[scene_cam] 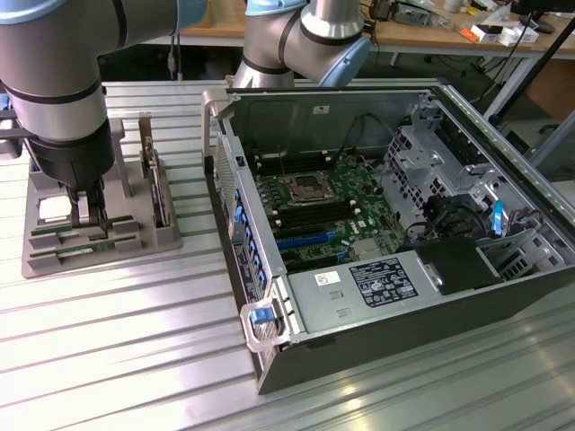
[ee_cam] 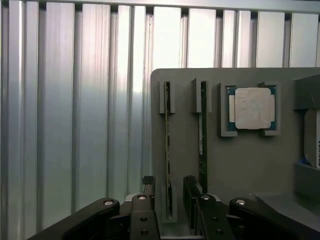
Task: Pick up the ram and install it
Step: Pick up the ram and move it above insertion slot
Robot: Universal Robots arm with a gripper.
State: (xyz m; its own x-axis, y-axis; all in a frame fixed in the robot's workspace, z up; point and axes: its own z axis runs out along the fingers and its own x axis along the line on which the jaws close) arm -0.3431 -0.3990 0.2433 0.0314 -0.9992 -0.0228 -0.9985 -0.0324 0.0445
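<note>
While I am hanging low over the grey holder [scene_cam: 54, 260] at the exterior view's left, my end effector [scene_cam: 88, 215] is standing partly open and gripping nothing. Its two black fingers [ee_cam: 148, 197] are reaching down on either side of the ram [ee_cam: 167, 145], the thin green stick that is sitting on its edge in a slot of the holder. That ram is lying between the fingers, and a little gap is showing on each side, so they are looking apart from it rather than pressed against it. A second ram stick [ee_cam: 203, 135] is standing in the neighbouring slot, parallel to the first and just beside the outer face of one finger. The ram I am straddling is the one farther from the CPU chip [ee_cam: 254, 108], which is resting flat in its own square pocket beyond the second stick. A hard drive [ee_cam: 312, 137] is showing at the holder's edge past the CPU chip; in the exterior view it is standing upright in the holder. The holder is sitting on the ribbed metal counter [ee_cam: 75, 125]. Well apart from it, toward the exterior view's right, the open computer case [scene_cam: 404, 337] is lying on the same counter with its motherboard [scene_cam: 314, 202] facing up.
</note>
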